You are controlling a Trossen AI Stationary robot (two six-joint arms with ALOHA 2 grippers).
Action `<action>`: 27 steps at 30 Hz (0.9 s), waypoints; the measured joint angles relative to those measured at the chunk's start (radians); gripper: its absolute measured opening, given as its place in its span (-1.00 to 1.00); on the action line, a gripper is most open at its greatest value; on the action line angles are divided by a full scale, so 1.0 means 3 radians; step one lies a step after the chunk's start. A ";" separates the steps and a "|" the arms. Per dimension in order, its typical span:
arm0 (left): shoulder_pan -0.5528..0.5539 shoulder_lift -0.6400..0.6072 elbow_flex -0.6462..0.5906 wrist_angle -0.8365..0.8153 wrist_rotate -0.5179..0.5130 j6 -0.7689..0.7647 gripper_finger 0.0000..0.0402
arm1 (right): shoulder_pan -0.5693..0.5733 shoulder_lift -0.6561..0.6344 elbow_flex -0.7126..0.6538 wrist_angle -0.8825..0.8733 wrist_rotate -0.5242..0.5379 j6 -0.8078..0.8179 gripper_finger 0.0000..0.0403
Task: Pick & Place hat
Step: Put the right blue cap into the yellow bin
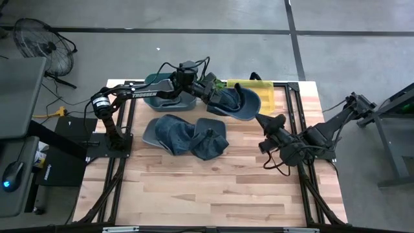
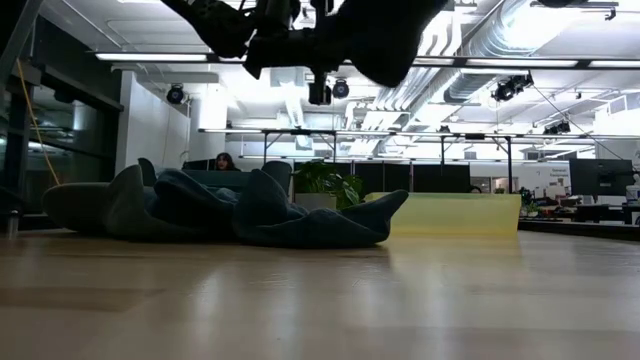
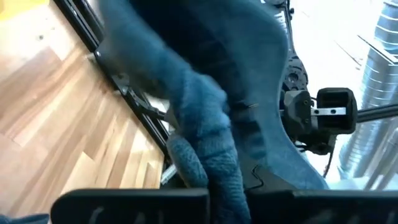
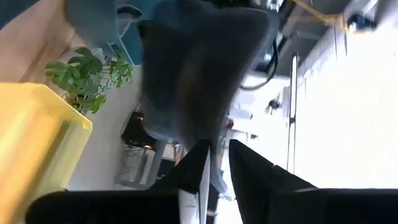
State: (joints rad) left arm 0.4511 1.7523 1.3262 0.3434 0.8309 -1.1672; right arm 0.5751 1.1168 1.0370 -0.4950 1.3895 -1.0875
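Observation:
A blue cap [image 1: 236, 102] hangs in the air over the table's far middle, and shows as a dark shape at the top of the low view [image 2: 390, 40]. My left gripper [image 1: 213, 94] reaches in from the left and is shut on it; blue cloth [image 3: 205, 93] fills its wrist view. My right gripper [image 1: 259, 118] comes from the right to the cap's brim, its fingers nearly together [image 4: 217, 146]. More blue hats [image 1: 184, 134] lie in a heap on the table [image 2: 250, 212]. My left gripper holds the cap by bunched crown cloth [image 3: 211, 168], pinched between the two fingers, coming level from the table's left. The cap is lifted clear of the table. The cloth itself hides the fingertips. My right gripper has the edge of the cap's brim [image 4: 208, 140] between its fingers, only at their free ends, coming from the table's right and near side. The cap [image 4: 193, 68] stands clear of the table beyond the fingers.
A yellow bin [image 1: 255, 87] stands at the far edge just behind the cap [image 2: 455, 213], with a green plant [image 1: 220, 83] beside it. A dark teal tray [image 1: 162, 94] sits under my left arm. Bare wood lies along the near half of the table [image 1: 207, 188].

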 joint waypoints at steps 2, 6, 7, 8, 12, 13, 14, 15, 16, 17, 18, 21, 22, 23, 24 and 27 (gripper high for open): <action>0.0000 0.0000 0.0000 -0.0006 -0.0035 0.0050 -0.99 | 0.0000 0.0000 0.0000 0.0001 0.0091 0.0220 -0.65; 0.0000 0.0000 0.0000 0.0016 -0.0118 0.0090 -0.99 | 0.0002 0.0000 0.0000 0.0001 0.0104 0.0606 -0.55; 0.0000 0.0000 0.0000 0.0018 -0.0138 0.0103 -0.99 | 0.0003 0.0000 0.0000 0.0000 0.0103 0.0710 -0.53; 0.0000 0.0000 0.0000 0.0019 -0.0143 0.0114 -0.99 | 0.0003 0.0000 0.0000 0.0000 0.0103 0.0820 -0.50; 0.0001 0.0000 0.0000 0.0059 -0.0168 0.0131 -1.00 | 0.0003 -0.0017 0.0000 -0.0001 0.0159 0.1384 -0.40; 0.0001 0.0000 0.0000 0.0113 -0.0169 0.0131 -1.00 | -0.0006 -0.0033 0.0000 0.0005 0.0189 0.1618 -0.37; 0.0001 0.0000 0.0000 0.0179 -0.0171 0.0130 -1.00 | -0.0024 -0.0053 0.0000 0.0032 0.0199 0.1888 -0.35; 0.0000 0.0000 0.0000 0.0245 -0.0176 0.0125 -1.00 | -0.0043 -0.0085 0.0000 0.0067 0.0191 0.2203 -0.34; 0.0000 0.0000 0.0000 0.0307 -0.0189 0.0120 -1.00 | -0.0062 -0.0122 0.0000 0.0074 0.0133 0.2571 -0.32; 0.0000 0.0000 0.0000 0.0368 -0.0201 0.0098 -1.00 | -0.0083 -0.0163 0.0000 0.0073 0.0039 0.2936 -0.31; 0.0000 0.0000 0.0000 0.0434 -0.0203 0.0068 -1.00 | -0.0121 -0.0208 0.0000 0.0074 -0.0077 0.3300 -0.30; 0.0018 0.0000 0.0000 0.0636 -0.0203 0.0035 -1.00 | -0.0272 -0.0346 0.0000 -0.0044 -0.0465 0.4316 -0.29; 0.0035 0.0000 0.0000 0.0673 -0.0201 0.0033 -1.00 | -0.0327 -0.0394 0.0000 -0.0113 -0.0588 0.4622 -0.29; 0.0048 0.0000 0.0000 0.0713 -0.0192 0.0018 -1.00 | -0.0386 -0.0442 0.0000 -0.0182 -0.0702 0.4936 -0.29; 0.0065 0.0000 0.0000 0.0754 -0.0184 -0.0001 -1.00 | -0.0446 -0.0492 0.0000 -0.0248 -0.0799 0.5235 -0.29; 0.0145 0.0000 0.0040 0.0895 -0.0133 -0.0088 -1.00 | -0.0610 -0.0625 -0.0002 -0.0453 -0.1058 0.6102 -0.29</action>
State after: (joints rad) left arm 0.4945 1.7523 1.3381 0.6118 0.7910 -1.1935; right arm 0.3919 0.9291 1.0365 -0.6309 1.0719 0.7430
